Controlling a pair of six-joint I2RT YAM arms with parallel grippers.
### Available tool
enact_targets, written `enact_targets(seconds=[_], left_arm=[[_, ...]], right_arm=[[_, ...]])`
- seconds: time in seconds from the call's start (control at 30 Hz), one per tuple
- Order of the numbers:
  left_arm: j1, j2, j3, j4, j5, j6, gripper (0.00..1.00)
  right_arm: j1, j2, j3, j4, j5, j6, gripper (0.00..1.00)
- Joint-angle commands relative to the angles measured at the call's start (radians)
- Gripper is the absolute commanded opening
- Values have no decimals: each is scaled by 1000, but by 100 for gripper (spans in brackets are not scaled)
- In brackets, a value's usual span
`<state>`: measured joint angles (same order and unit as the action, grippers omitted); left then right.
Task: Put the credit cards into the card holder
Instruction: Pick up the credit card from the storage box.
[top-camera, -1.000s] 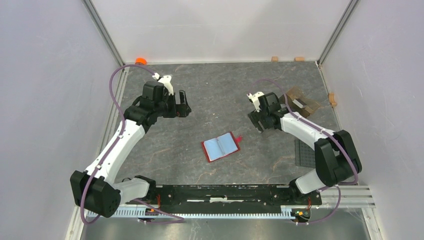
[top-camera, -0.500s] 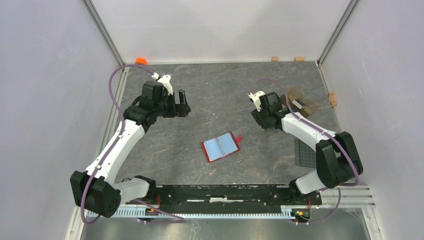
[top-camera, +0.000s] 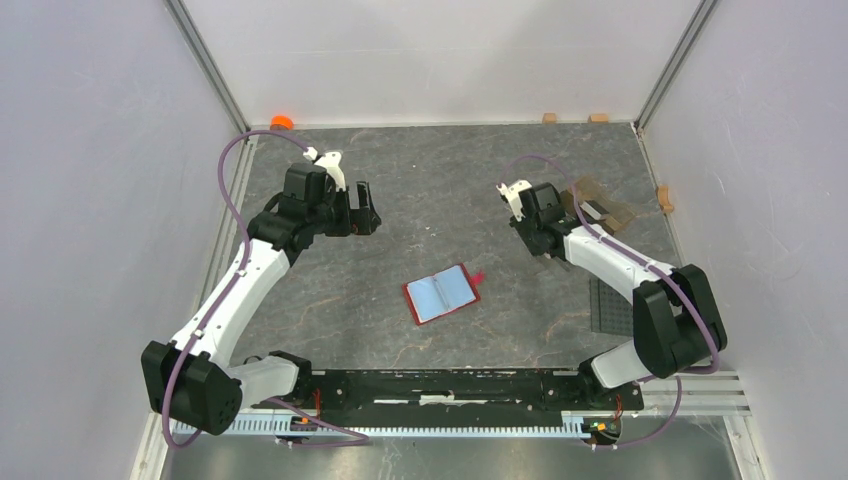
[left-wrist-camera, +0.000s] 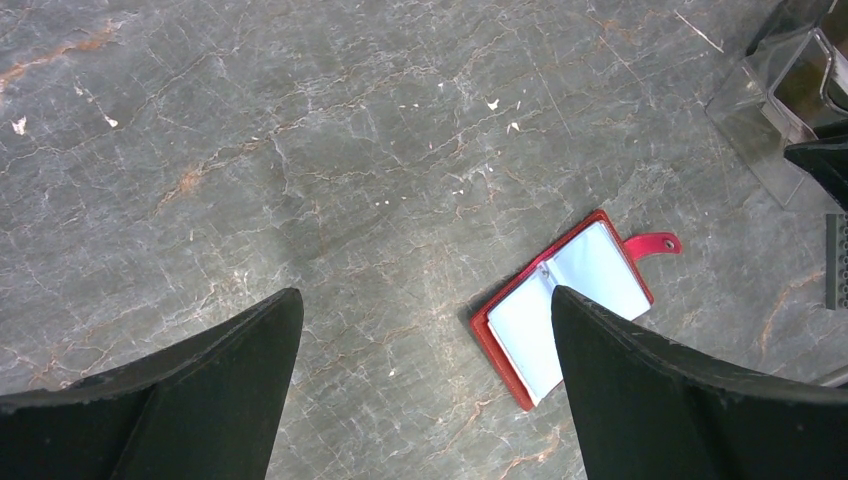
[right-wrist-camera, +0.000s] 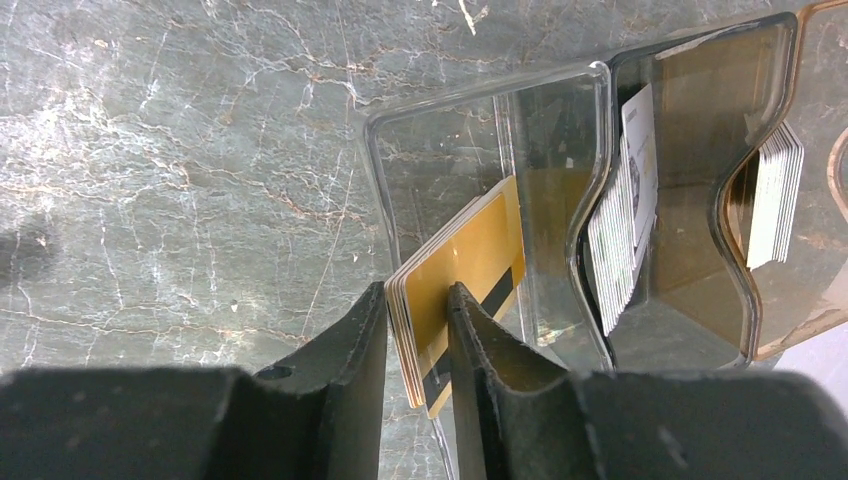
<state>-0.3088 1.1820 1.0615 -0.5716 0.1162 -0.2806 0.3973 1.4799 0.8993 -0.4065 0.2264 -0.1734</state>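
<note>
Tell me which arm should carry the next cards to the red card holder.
Right. The right gripper pinches the gold cards standing in the clear organizer. The left gripper hangs open and empty, far from any cards, with the red card holder in its view.

Even diffuse light, soft shadows; left fingers (left-wrist-camera: 200, 400) soft-edged; faint glare on clear tray (right-wrist-camera: 480, 95).

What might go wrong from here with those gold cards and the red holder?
1. The right end effector grips a whole stack of gold cards, so several may lift together or some may slip out.
2. The stack stands inside a clear tray, close to its wall; pulling up might catch or drag the tray.
3. The red card holder lies open and unheld, so it may slide when a card is pushed in.
</note>
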Motion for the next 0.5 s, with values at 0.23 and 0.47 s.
enact_targets(seconds=[0.23,0.47], left_arm=[[7,-2,-1,34,26,43,100],[7,-2,-1,33,30,43,100]], right_arm=[[7,-37,39,-47,-43,28,22],[7,-50,50,-68,-67,34,22]])
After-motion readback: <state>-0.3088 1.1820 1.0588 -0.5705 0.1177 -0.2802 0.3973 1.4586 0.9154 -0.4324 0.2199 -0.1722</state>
